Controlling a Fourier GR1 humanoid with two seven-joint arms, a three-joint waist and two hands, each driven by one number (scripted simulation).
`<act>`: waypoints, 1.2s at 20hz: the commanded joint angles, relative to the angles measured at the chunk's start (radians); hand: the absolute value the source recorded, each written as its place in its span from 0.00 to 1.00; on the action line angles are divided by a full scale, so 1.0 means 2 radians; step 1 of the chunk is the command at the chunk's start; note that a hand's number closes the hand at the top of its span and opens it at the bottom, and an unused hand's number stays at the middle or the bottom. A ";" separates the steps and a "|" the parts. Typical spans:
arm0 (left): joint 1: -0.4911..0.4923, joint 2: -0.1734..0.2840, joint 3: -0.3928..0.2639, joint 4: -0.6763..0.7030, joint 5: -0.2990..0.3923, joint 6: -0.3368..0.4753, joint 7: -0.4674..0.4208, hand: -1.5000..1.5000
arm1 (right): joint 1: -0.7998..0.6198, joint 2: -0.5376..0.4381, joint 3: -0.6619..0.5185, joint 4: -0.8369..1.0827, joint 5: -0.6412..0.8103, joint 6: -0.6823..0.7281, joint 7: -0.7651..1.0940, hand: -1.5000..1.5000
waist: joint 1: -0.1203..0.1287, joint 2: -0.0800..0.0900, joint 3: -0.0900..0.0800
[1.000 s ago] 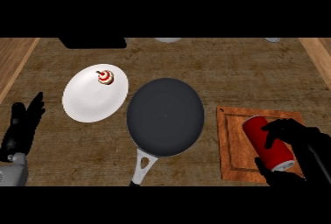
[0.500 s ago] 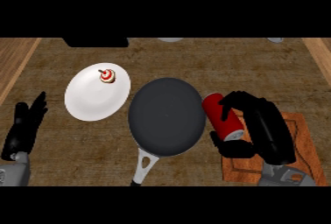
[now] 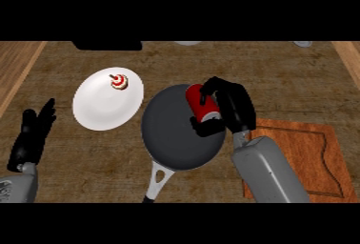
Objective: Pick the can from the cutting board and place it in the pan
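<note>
You'll see the right hand (image 3: 228,102) has moved left and up since half a second ago: then it held the can (image 3: 201,106) off the pan's right rim, between pan and board; now the can sits over the upper right part of the pan (image 3: 179,138), inside the rim outline. A second ago the can was over the cutting board (image 3: 309,147) at far right. Right hand's fingers and thumb are curled round the can, covering its right side and lower end; can't tell whether the can touches the pan floor or hangs above it. The view has shifted too, so the plate and pan sit further right than before. Left hand (image 3: 32,136) is unchanged: fingers straight, pointing up, holding nothing, at the left edge. Materials: can is a glossy red cylinder with a white band at its lower end, tilted slightly. Pan is round, matte dark grey, with a pale metal handle that has a hanging slot, pointing toward the lower edge. Board is reddish-brown wood, rectangular, with an inset groove, partly under the grey forearm. Plate (image 3: 98,107) is white, smooth, carrying a small red-and-white round item (image 3: 118,82) near its top. Counter (image 3: 281,66) is mottled brown with a rough, woven look
</note>
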 commanded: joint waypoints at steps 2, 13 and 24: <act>-0.004 -0.003 0.002 -0.004 0.002 -0.003 0.002 0.50 | -0.080 0.002 0.024 0.171 -0.053 -0.087 -0.020 1.00 | 0.004 0.001 0.000; -0.032 -0.027 -0.027 -0.002 -0.021 0.010 0.015 0.50 | -0.146 0.002 0.077 0.365 -0.270 -0.177 -0.119 0.00 | 0.032 0.009 0.001; -0.061 -0.013 -0.021 0.005 -0.011 -0.011 0.019 0.50 | -0.172 0.002 0.116 0.414 -0.407 -0.220 -0.217 0.00 | 0.053 0.015 0.002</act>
